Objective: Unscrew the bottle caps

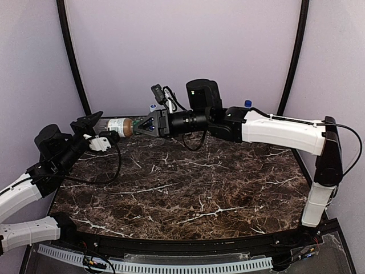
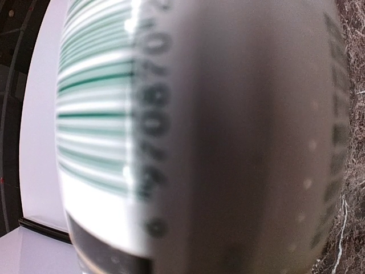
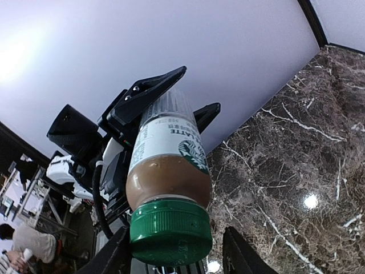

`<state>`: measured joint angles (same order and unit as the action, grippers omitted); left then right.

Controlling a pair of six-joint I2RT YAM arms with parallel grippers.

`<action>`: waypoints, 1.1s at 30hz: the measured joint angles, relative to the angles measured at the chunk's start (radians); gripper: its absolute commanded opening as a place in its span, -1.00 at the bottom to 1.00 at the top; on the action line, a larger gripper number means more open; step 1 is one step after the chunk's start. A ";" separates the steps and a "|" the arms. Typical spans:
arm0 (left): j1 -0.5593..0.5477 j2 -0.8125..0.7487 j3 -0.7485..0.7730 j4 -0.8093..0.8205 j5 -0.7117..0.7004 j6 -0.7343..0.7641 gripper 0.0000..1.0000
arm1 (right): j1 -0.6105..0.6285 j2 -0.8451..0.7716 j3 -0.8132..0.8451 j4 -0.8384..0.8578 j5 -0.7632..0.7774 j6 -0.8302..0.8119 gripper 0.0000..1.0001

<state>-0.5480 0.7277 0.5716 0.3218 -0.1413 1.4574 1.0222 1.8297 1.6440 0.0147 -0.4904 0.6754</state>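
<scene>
The brown coffee-drink bottle [image 1: 118, 126] with a white label is held level in the air over the back left of the table. My left gripper [image 1: 102, 130] is shut on its base end; the black fingers [image 3: 153, 91] clamp it in the right wrist view. The bottle [image 2: 171, 137] fills the left wrist view, blurred. Its green cap [image 3: 170, 231] points at my right gripper [image 3: 174, 254]. That gripper [image 1: 138, 127] is open, with a finger on each side of the cap and a small gap on the right side.
Two other bottles stand at the back edge, mostly hidden behind the right arm: one with a white cap [image 1: 153, 107] and one with a blue cap [image 1: 247, 104]. The dark marble table [image 1: 188, 188] meets the wall behind and curved black posts [image 1: 73, 57] at the sides.
</scene>
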 measured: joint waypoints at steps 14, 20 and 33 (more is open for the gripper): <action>-0.002 -0.002 0.000 -0.006 -0.005 -0.004 -0.39 | 0.000 0.000 -0.001 0.014 -0.014 -0.015 -1.00; 0.002 -0.027 0.048 -0.196 0.044 -0.089 -0.40 | 0.040 -0.016 -0.003 -0.043 0.046 -0.167 -1.00; 0.007 -0.045 0.146 -0.647 0.270 -0.349 -0.43 | 0.195 -0.103 -0.056 -0.194 0.331 -0.922 -1.00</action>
<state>-0.5411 0.6823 0.7181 -0.3248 0.1287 1.1088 1.2175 1.7267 1.5875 -0.1791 -0.1596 -0.2462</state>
